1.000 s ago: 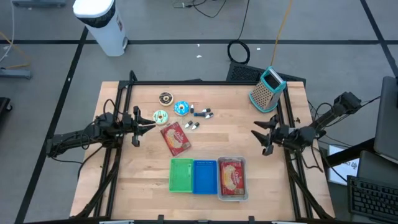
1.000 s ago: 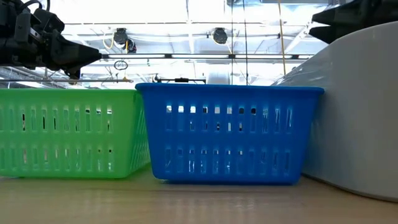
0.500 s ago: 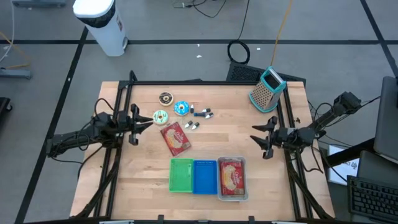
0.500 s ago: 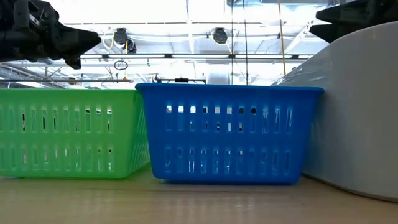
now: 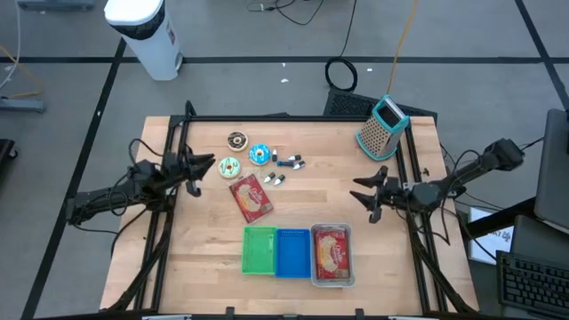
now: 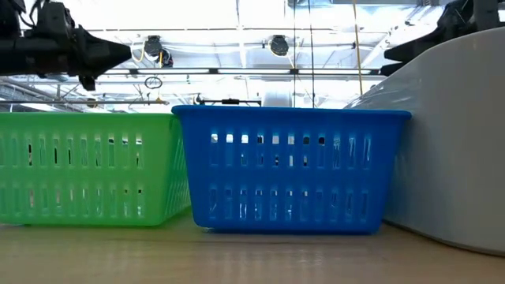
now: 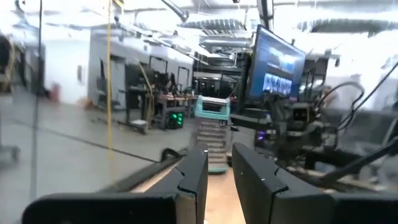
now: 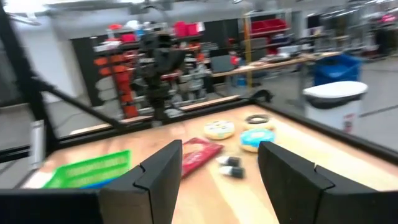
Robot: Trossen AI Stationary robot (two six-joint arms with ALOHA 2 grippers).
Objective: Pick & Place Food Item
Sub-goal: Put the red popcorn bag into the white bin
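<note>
Three bins [image 5: 276, 252] (near edge); grater [image 5: 382, 128] far corner.

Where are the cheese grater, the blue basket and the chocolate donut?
cheese grater [image 5: 380, 130], high view, on its metal face.
blue basket [image 5: 292, 252], high view, on its floor.
chocolate donut [image 5: 236, 140], high view, on its ring.

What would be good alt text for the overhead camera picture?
Two dark robot arms reach over a wooden table from either side, the left tool beside three donuts and a red packet, the right tool open. Green, blue and clear bins line the near edge.
</note>
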